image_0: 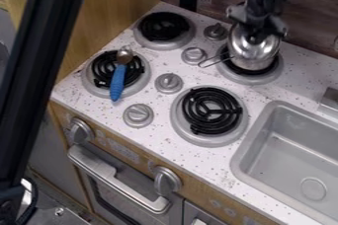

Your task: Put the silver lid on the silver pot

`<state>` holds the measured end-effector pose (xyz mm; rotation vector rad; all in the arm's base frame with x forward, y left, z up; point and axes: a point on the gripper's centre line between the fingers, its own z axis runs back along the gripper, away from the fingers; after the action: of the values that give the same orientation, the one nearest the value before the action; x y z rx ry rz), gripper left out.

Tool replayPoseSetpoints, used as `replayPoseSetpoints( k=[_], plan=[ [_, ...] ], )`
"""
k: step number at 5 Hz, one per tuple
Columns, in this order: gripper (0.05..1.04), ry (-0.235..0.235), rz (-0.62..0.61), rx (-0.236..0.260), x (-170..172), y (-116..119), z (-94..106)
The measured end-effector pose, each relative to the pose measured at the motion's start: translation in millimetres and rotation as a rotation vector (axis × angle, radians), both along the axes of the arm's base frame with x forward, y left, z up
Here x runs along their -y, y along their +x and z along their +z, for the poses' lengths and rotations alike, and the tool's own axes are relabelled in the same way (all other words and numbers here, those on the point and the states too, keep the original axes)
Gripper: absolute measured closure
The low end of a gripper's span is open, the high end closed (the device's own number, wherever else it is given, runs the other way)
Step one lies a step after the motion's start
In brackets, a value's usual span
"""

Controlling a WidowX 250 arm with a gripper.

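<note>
Gently, I'd seat the shiny silver lid (pixel 247 46) squarely on the silver metal pot (pixel 256 64); whether my black gripper (pixel 259 25) grips, I can't tell.

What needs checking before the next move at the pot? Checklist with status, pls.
1. Silver pot sitting upright on the back right burner: ok.
2. Gripper positioned at the pot's top: ok.
3. Silver lid fully seated on the rim: cannot tell, gripper hides part of the top.
4. Lid released by the gripper: cannot tell.
5. Wire handle out of the gripper's way, sticking out to the left: ok.
6. Blue-handled spoon away from the pot, on the front left burner: ok.
</note>
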<state>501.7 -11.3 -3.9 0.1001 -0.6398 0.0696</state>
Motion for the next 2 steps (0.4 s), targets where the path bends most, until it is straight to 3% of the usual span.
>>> replayPoseSetpoints(
  k=[2],
  plan=[
    [0.816, -0.047, 0.007, -0.038, 5.4, 2.7, -25.2]
  ],
)
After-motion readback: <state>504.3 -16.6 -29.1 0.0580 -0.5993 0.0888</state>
